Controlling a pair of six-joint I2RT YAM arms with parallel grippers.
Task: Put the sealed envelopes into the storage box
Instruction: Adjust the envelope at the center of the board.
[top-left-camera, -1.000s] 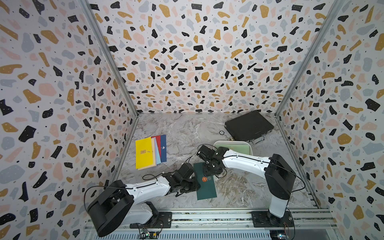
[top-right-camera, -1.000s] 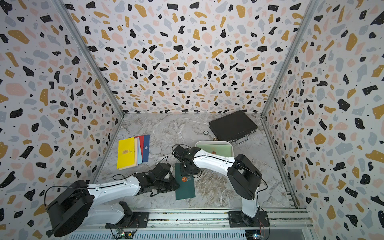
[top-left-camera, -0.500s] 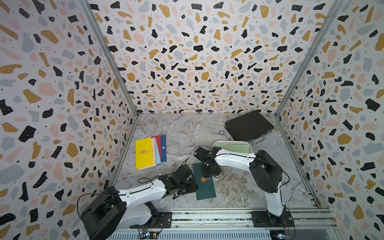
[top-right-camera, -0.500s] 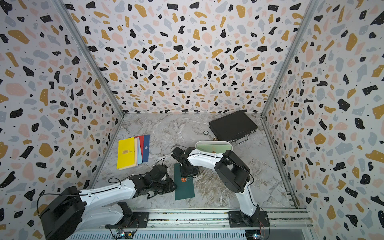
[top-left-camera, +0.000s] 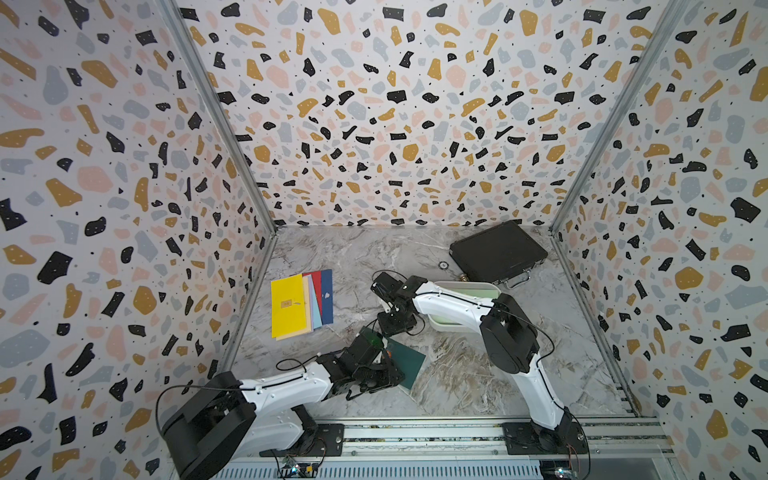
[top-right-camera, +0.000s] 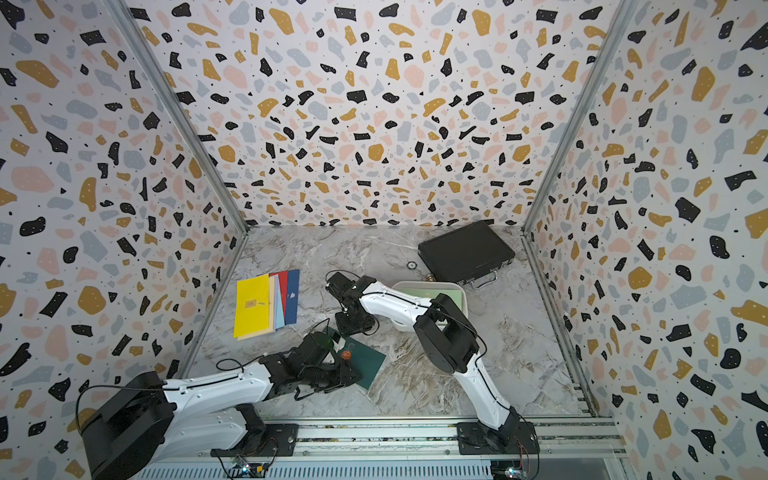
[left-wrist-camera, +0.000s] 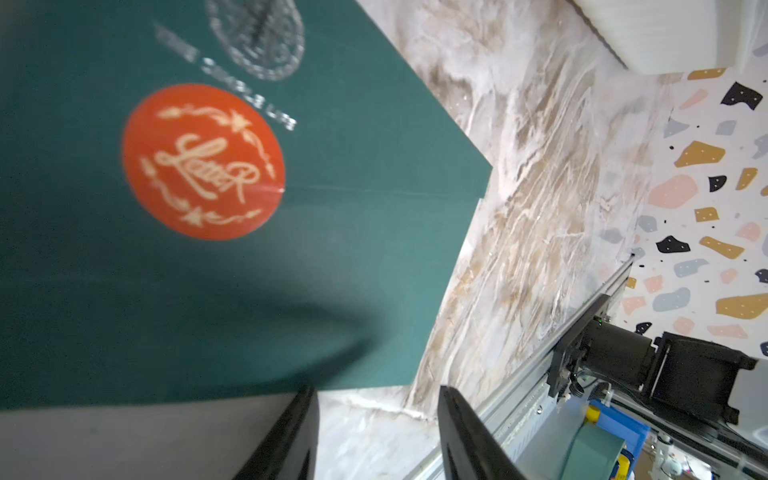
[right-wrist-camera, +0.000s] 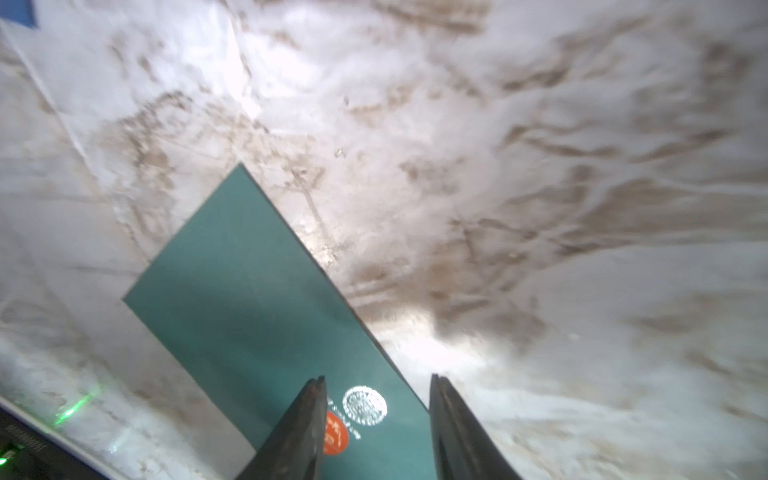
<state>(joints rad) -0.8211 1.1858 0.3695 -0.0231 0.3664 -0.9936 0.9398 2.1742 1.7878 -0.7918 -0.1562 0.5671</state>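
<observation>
At front-centre of the marble tabletop (top-left-camera: 465, 374), a dark green envelope (top-left-camera: 408, 362) lies flat, skewed to the table edges, its red round seal (left-wrist-camera: 203, 162) face up. The left gripper (left-wrist-camera: 376, 399) has its jaws parted w/ nothing btwn them: bare marble shows in the gap, just beside the envelope's edge. The right gripper (right-wrist-camera: 376, 382) points down over the envelope's far end, jaws likewise parted, w/ envelope and marble visible in the gap; it grips nothing. The storage box (top-right-camera: 424, 284), white, sits right of centre, partly hidden behind the right arm and apart from the dark green envelope; a light green envelope (top-right-camera: 452, 296) lies inside. The other envelopes (top-left-camera: 289, 305) — yellow on top, then cream, lt. blue, red, navy — lie fanned at the table's left side. A black briefcase (top-left-camera: 496, 253) rests at far right, behind the box.
</observation>
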